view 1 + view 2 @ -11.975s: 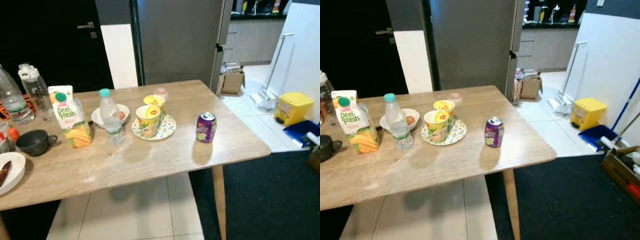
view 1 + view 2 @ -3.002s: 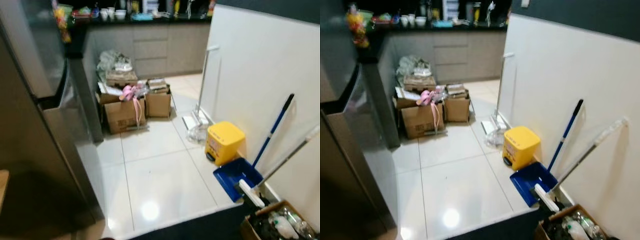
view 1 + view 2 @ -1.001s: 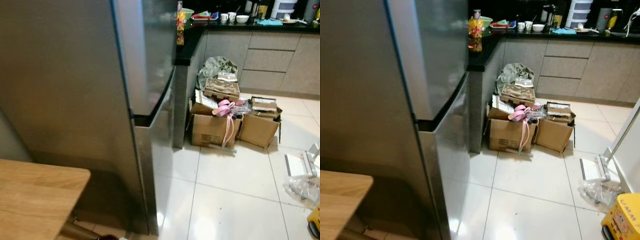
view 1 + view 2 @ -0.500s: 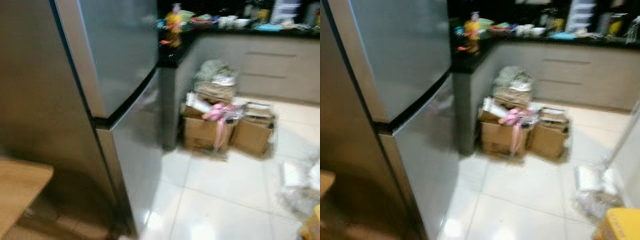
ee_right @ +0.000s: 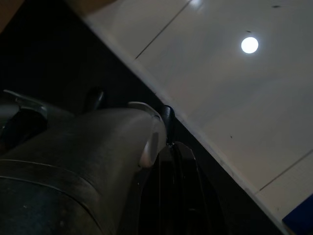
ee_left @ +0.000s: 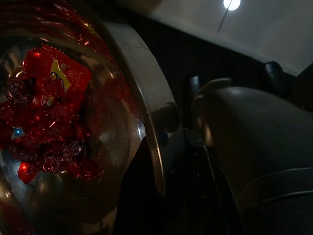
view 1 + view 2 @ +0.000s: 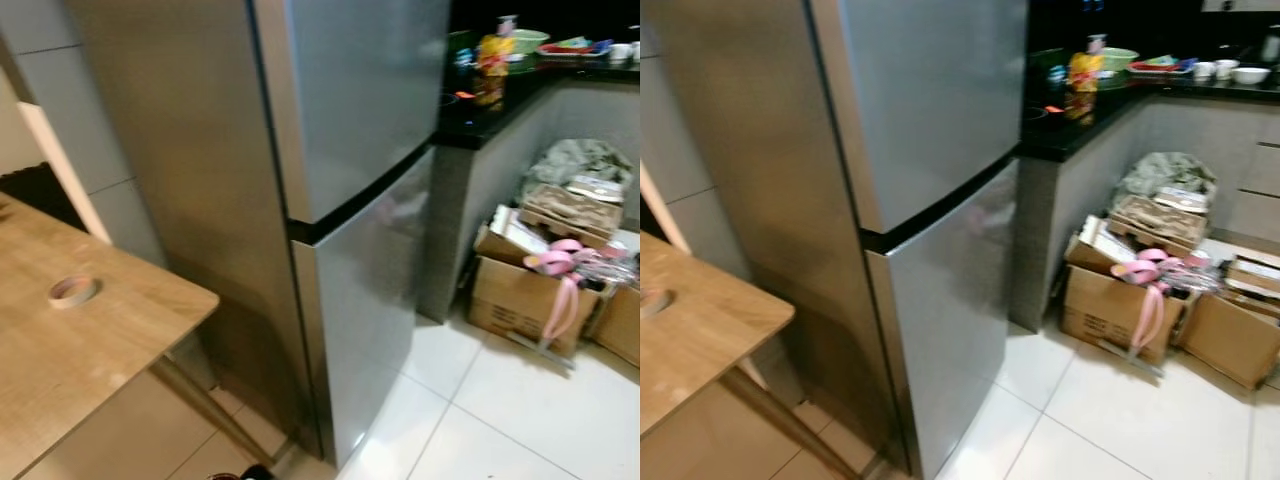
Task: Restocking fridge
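Fridge [image 7: 350, 200] shut, dead ahead; bench [image 7: 60, 350] at 9 o'clock. Left jaws grip bowl [image 6: 142, 107]; right jaws' state unclear.

White tiled floor [image 7: 520, 420], dark kitchen counter [image 7: 1080, 125] with grey cabinets [image 7: 1250, 185], cardboard boxes [image 7: 515, 295] stacked beside it, wooden table [image 7: 60, 350] corner at left.

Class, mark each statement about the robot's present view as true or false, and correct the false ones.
1. Both fridge doors are shut. True.
2. A roll of tape lies on the wooden table. True.
3. The cardboard boxes stand on the counter. False: they sit on the floor beside the counter.
4. The left wrist view shows a metal bowl of green apples. False: it holds red wrappers.
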